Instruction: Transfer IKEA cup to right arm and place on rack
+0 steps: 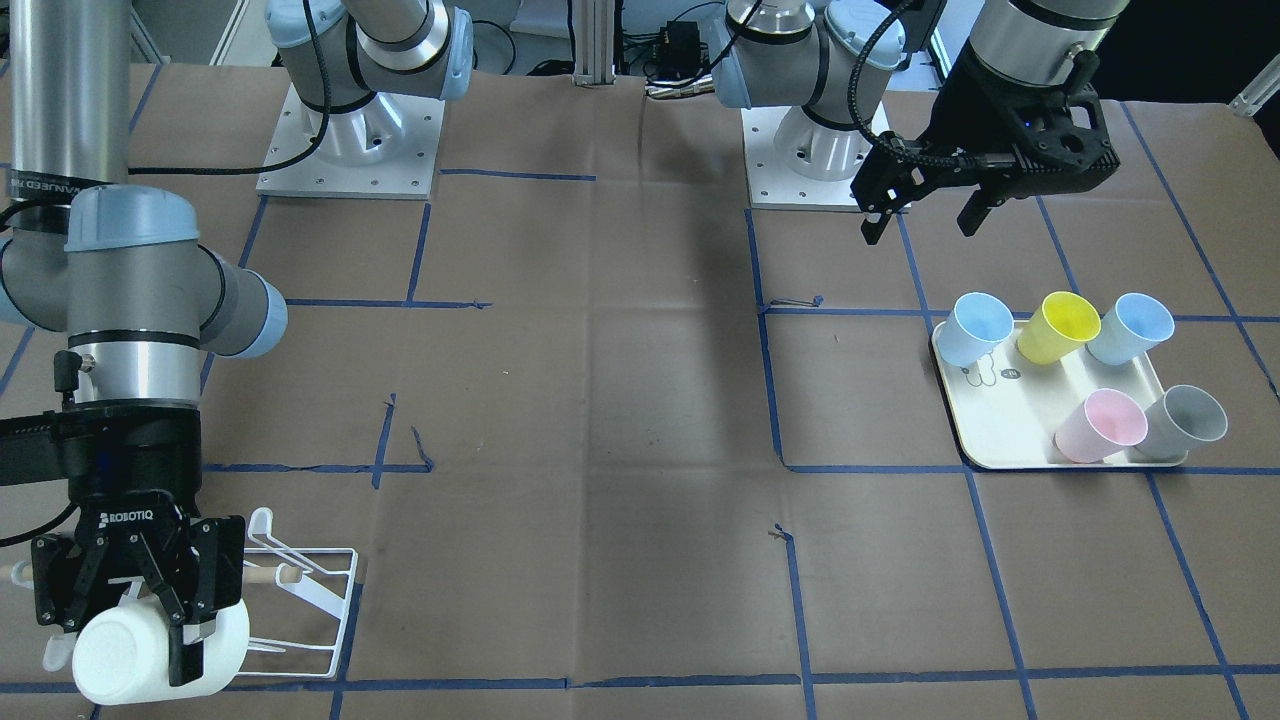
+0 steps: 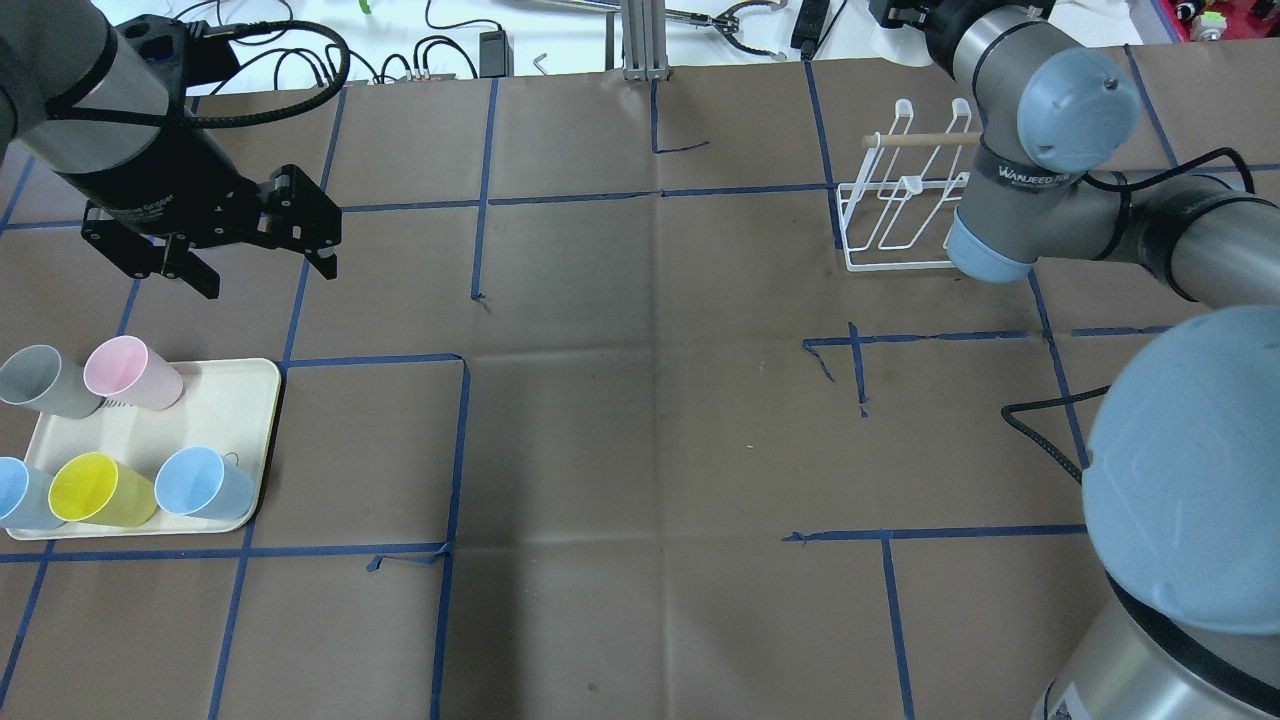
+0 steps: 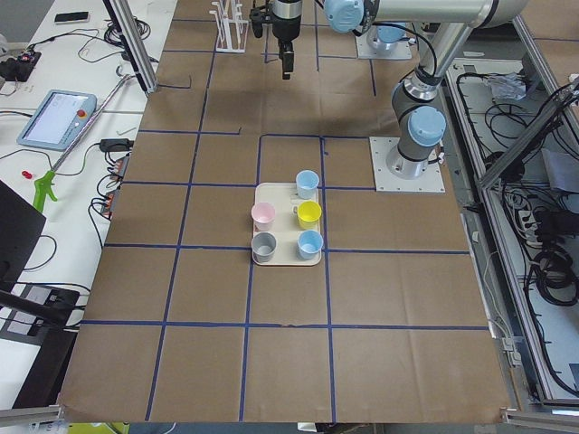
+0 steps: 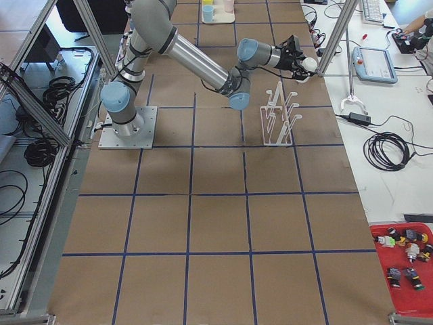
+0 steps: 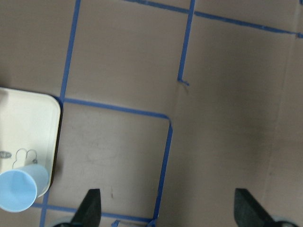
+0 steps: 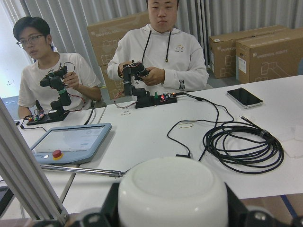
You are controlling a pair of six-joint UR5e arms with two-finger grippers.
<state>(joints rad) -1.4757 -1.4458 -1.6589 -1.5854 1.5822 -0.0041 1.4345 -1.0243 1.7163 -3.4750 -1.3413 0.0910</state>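
Observation:
A white IKEA cup (image 1: 110,660) lies sideways in my right gripper (image 1: 125,635), which is shut on it, the cup's base towards the operators' side. The right wrist view shows the cup (image 6: 173,189) between the fingers. The white wire rack (image 1: 310,585) with its wooden dowel stands just behind the cup; whether the cup touches a prong I cannot tell. The overhead view shows the rack (image 2: 900,205), but the picture's top edge cuts off part of the right gripper. My left gripper (image 1: 920,225) hangs open and empty beyond the cream tray (image 1: 1000,420).
The tray (image 2: 230,400) holds several cups: two light blue, a yellow (image 2: 95,490), a pink (image 2: 130,372) and a grey one. Two people sit at a white table past the rack with cables and a tablet (image 6: 71,142). The brown table has blue tape lines.

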